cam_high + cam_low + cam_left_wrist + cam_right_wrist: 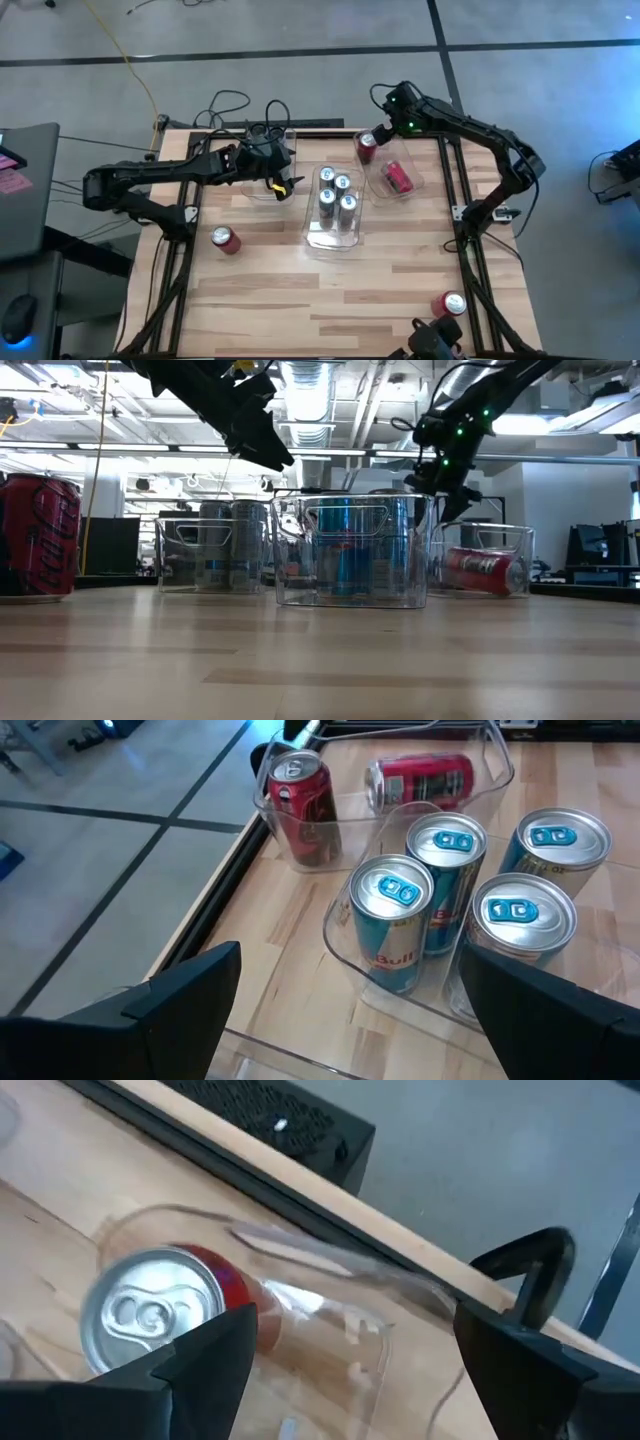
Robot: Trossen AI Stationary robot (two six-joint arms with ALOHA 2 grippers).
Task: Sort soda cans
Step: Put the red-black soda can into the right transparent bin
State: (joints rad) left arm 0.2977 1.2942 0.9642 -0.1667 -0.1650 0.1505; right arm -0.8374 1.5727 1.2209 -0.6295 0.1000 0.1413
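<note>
Cans, sorted and unsorted, on a wooden table.

- Middle clear bin, table centre: four silver-blue cans upright, packed close.
- Right clear bin, at 1 o'clock from centre: one red can lying on its side; a second red can upright at the bin's far corner.
- Left clear bin, at 11 o'clock: dark grey cans upright inside.
- Loose red can, at 8 o'clock, on bare table.
- Loose red can, at 4 o'clock, near the table edge.
- Left gripper: above the left bin, jaws spread, holding nothing.
- Right gripper: just over the upright red can, jaws spread, apart from it.
</note>
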